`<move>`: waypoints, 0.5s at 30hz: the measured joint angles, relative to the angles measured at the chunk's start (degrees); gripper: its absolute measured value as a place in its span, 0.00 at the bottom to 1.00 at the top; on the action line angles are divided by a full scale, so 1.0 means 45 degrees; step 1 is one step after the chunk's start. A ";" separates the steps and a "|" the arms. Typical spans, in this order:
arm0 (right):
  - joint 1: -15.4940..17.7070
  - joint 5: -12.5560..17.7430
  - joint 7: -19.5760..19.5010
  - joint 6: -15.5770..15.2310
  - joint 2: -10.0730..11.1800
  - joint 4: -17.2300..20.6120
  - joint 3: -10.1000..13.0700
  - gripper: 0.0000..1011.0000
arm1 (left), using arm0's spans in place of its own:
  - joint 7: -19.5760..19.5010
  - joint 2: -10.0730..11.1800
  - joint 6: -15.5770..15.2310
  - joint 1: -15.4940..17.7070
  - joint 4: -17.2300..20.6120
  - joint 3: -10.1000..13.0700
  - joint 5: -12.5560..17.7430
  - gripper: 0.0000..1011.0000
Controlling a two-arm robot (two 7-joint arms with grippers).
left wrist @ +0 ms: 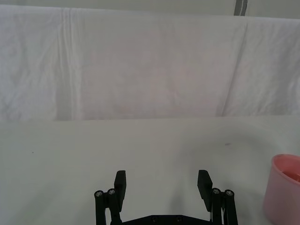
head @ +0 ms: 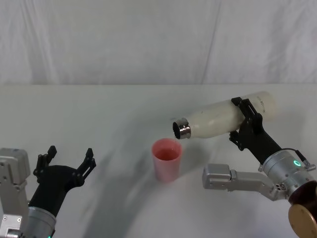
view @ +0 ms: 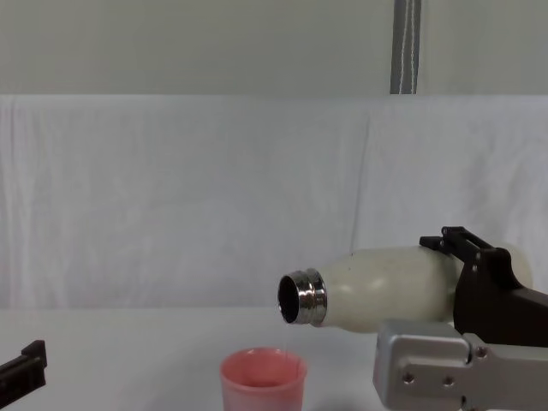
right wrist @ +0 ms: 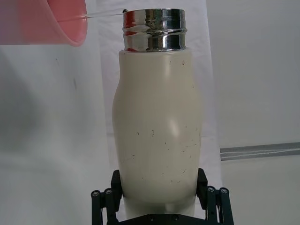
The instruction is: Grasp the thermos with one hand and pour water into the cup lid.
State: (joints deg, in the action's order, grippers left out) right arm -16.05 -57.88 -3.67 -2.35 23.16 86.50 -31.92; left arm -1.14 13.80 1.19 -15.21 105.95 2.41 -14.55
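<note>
two claws: my right gripper point(head: 246, 120) clamps the thermos point(head: 223, 117), tipped almost level, steel neck just above the cup lid point(head: 166, 159) on the white table point(head: 99, 114); my left gripper point(head: 65, 162) rests spread apart, well left.

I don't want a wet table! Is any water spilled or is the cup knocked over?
Nothing stands out. The right end effector holds the thermos tipped almost flat, its steel mouth just above the upright pink cup lid, and a thin stream reaches the cup's rim. No puddle shows on the white table. The left end effector waits open.
</note>
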 joint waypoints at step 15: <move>0.0005 -0.0006 -0.0003 0.0035 0.0040 0.0043 0.0002 0.94 | 0.0000 0.0000 0.0000 0.0000 0.0000 -0.0001 0.0000 0.99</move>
State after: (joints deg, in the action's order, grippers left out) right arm -16.03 -57.91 -3.69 -2.20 23.34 86.70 -31.91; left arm -1.14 13.80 1.19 -15.21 105.95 2.41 -14.55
